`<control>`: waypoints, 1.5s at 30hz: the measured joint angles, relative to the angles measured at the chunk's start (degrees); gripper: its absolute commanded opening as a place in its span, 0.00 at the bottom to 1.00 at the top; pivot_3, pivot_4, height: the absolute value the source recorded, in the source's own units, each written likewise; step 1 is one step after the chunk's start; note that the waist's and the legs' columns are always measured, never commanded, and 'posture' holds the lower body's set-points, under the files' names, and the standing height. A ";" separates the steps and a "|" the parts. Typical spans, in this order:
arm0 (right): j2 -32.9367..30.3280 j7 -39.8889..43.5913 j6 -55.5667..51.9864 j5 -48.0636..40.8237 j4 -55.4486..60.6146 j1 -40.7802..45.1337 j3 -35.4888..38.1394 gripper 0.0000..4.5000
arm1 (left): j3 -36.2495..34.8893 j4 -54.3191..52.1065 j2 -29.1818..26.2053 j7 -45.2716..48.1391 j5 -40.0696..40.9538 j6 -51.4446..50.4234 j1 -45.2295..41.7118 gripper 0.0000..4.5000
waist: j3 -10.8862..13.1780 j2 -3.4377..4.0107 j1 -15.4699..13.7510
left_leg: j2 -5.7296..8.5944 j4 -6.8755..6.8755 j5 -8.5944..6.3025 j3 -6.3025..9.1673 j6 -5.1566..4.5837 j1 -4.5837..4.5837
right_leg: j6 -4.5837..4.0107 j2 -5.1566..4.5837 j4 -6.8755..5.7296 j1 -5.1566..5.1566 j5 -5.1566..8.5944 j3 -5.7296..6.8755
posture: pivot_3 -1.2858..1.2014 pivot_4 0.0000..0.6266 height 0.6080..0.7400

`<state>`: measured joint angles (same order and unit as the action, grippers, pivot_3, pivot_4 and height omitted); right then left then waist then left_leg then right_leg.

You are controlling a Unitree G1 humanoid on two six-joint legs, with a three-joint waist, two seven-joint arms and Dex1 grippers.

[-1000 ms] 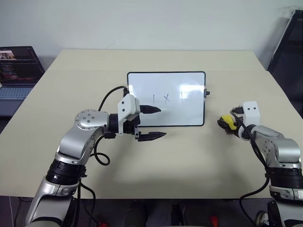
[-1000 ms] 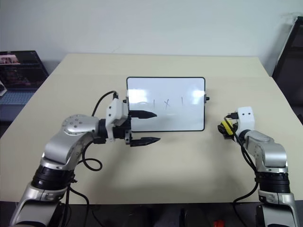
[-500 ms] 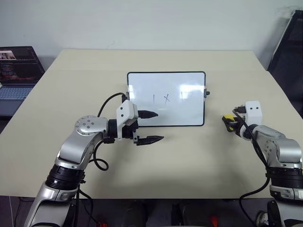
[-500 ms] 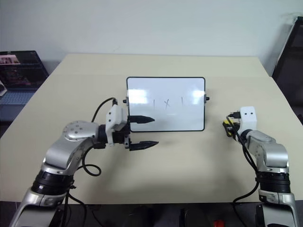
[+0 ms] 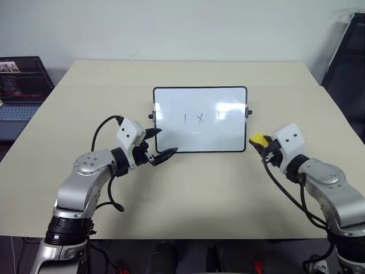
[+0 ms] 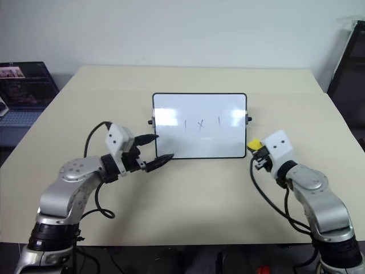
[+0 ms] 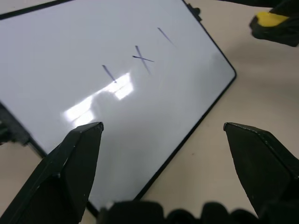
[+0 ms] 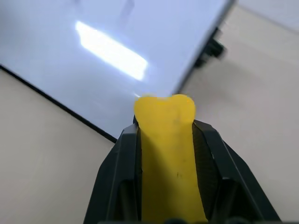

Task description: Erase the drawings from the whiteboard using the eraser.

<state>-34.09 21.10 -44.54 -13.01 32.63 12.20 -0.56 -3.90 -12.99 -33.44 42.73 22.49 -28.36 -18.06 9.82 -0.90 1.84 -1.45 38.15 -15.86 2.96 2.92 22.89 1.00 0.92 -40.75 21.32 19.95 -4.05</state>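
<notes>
Right gripper [image 8: 167, 140]: clamped on eraser [image 8: 167, 154], beside whiteboard [image 5: 199, 140] near corner.
Left gripper [image 5: 158, 143]: spread wide, empty, at whiteboard's opposite corner.
Drawings [image 5: 201, 118]: intact.

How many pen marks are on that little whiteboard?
3, in a row across the middle of the whiteboard: a short stroke nearest the robot's left, an X in the middle, and another stroke nearest its right. None seem hidden.
</notes>
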 measured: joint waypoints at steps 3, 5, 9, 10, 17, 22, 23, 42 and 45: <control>2.06 -0.24 0.01 0.76 2.11 0.13 -3.62 0.25 | -0.60 -1.42 0.90 -1.50 1.78 -2.76 -0.76 1.00 | 0.00 -0.02 0.01 | 0.00 0.01 0.00 0.02 0.01 0.00 | 0.00 0.00 -0.01 0.00 0.00 0.02 | 0.52 0.24 1.00; 3.20 -0.18 0.29 1.22 2.31 0.54 -6.21 0.25 | -0.41 -2.81 1.10 -2.35 2.37 -4.24 -2.13 1.00 | 0.01 -0.03 0.00 | 0.01 0.01 0.01 0.02 0.01 0.00 | 0.00 0.00 -0.01 0.00 0.00 0.02 | 0.52 0.24 1.00; 3.40 -0.10 2.29 4.12 0.19 4.78 -8.92 0.25 | -0.56 -3.15 1.29 -5.33 2.62 -7.14 -5.20 1.00 | 0.01 -0.03 0.09 | 0.02 0.04 0.01 -0.01 0.01 -0.02 | 0.00 0.00 -0.02 0.00 0.00 0.00 | 0.52 0.24 1.00; 3.42 -0.12 2.95 5.07 -0.61 5.92 -9.37 0.25 | -0.54 -3.19 1.62 -5.90 2.67 -7.78 -5.82 1.00 | 0.01 -0.03 0.09 | 0.02 0.03 0.01 0.00 0.01 -0.02 | 0.00 0.00 -0.02 0.01 0.00 0.01 | 0.52 0.24 1.00; 4.07 -0.48 6.33 8.95 -7.86 9.75 -9.74 0.25 | 1.98 -5.25 1.08 -3.79 3.54 -9.11 -6.38 1.00 | 0.01 -0.03 0.09 | 0.01 -0.02 0.01 -0.05 0.03 -0.01 | 0.00 0.00 0.02 0.03 0.00 -0.02 | 0.52 0.24 1.00; 4.09 -0.20 11.55 13.06 -14.69 16.62 -10.42 0.25 | 2.67 -5.20 0.98 -0.69 4.70 -8.76 -6.40 1.00 | 0.01 -0.03 0.20 | -0.01 -0.02 0.02 -0.02 0.03 -0.05 | 0.00 0.02 -0.04 0.03 0.00 0.02 | 0.52 0.24 1.00; 4.18 -0.10 12.39 13.86 -15.72 17.61 -10.86 0.25 | 2.65 -4.96 0.98 -0.71 4.67 -8.66 -6.40 1.00 | 0.01 -0.03 0.19 | -0.01 -0.02 0.02 -0.02 0.03 -0.05 | 0.00 0.01 -0.04 0.03 0.00 0.01 | 0.52 0.24 1.00; 12.30 1.19 26.77 22.01 -46.63 33.95 -14.19 0.25 | 2.66 -1.61 1.30 0.80 2.84 -3.07 -4.58 1.00 | 0.02 -0.04 0.49 | -0.01 -0.02 0.01 -0.05 0.02 0.00 | -0.01 -0.04 -0.04 0.08 -0.01 0.02 | 0.52 0.24 1.00; 12.72 0.93 27.35 22.30 -47.90 34.05 -13.84 0.25 | 4.17 0.02 2.43 1.65 2.52 -1.69 -5.31 1.00 | 0.02 -0.04 0.46 | -0.01 -0.02 0.01 -0.06 0.02 0.00 | -0.01 -0.04 -0.05 0.08 -0.01 0.01 | 0.52 0.24 1.00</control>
<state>-21.38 22.03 -17.20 9.29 -15.27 46.25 -14.40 0.27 -12.98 -31.00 44.38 25.01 -30.05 -23.36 9.84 -0.93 2.30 -1.46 38.14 -15.84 2.90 2.94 22.88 0.98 0.88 -40.80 21.40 19.94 -4.05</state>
